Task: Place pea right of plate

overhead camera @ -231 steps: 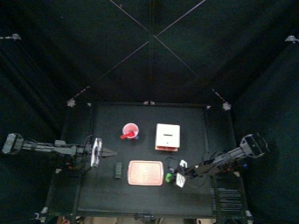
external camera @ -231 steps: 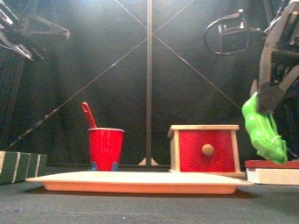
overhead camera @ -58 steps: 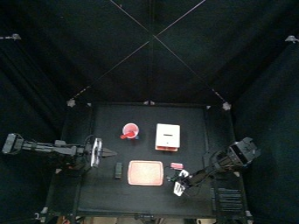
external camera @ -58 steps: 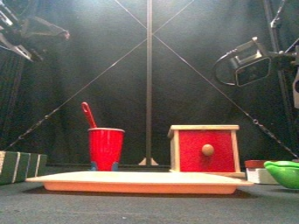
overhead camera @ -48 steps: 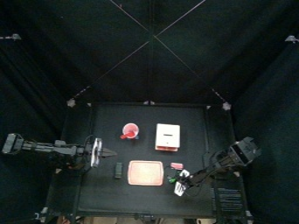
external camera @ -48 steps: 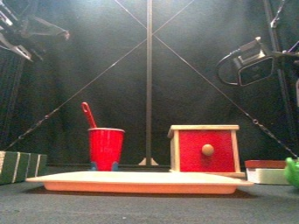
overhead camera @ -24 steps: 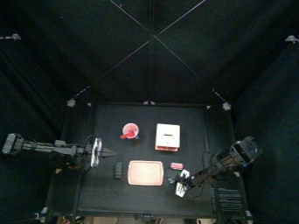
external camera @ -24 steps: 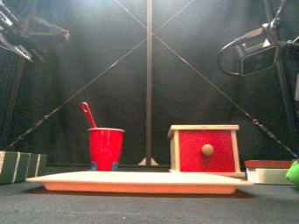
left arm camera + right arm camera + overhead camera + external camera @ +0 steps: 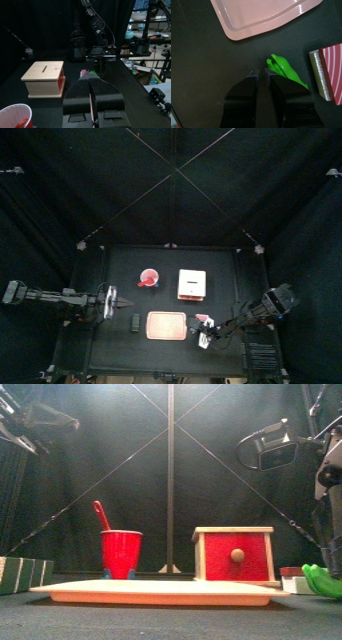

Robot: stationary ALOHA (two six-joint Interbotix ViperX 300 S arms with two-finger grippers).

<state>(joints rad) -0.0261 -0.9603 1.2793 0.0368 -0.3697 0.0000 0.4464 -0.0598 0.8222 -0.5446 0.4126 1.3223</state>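
Pea [image 9: 286, 70], a bright green piece, lies on the black table [image 9: 120, 266] just right of the plate [image 9: 167, 325], near the table's front right corner; in the front view it shows at the far right edge [image 9: 322, 578], low on the table. The plate is a flat salmon-pink rectangular tray near the front middle [image 9: 160, 591], and one of its corners reaches into the right wrist view [image 9: 261, 15]. The right gripper [image 9: 263, 75] sits directly over the near end of the pea, its two black jaws partly open, their tips at the pea's end without clasping it. Behind the pea lies a flat red piece with a pale edge [image 9: 329, 70]. Behind the plate stand a red cup [image 9: 120, 552] on the left and a white box [image 9: 193, 284] with a red front on the right. The left gripper [image 9: 91, 81] rests at the table's left side, jaws pressed together and holding nothing.
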